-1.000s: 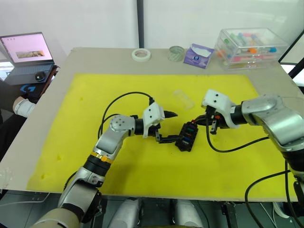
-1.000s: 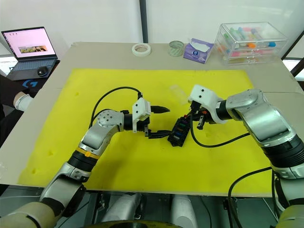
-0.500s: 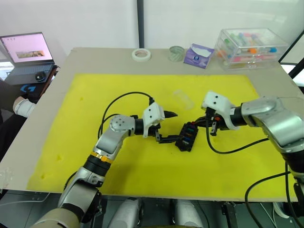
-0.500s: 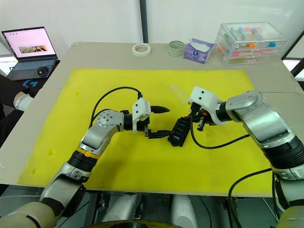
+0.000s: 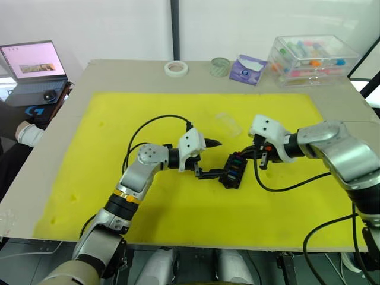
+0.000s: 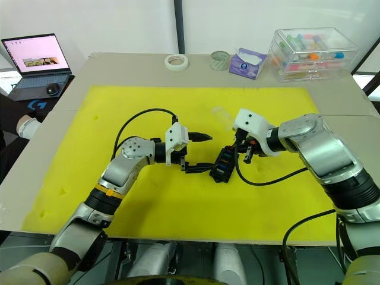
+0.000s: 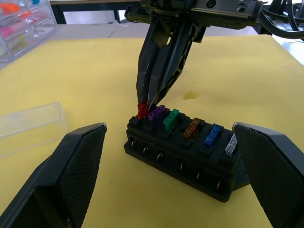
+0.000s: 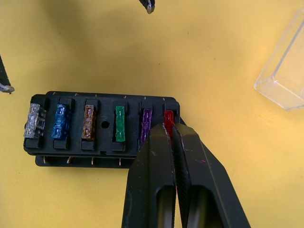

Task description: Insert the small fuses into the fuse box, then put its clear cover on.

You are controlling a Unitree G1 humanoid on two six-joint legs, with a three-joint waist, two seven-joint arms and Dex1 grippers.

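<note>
my right gripper (image 8: 169,129) jaws pinch the red fuse (image 8: 168,117), tiny, slick: i'd grip its top. left gripper (image 5: 205,159) jaws spread beside the fuse box (image 5: 233,171).

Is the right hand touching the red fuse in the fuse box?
Touching. In the right wrist view the right hand has both fingertips closed on the red fuse at the end slot of the fuse box; the left wrist view agrees.
</note>
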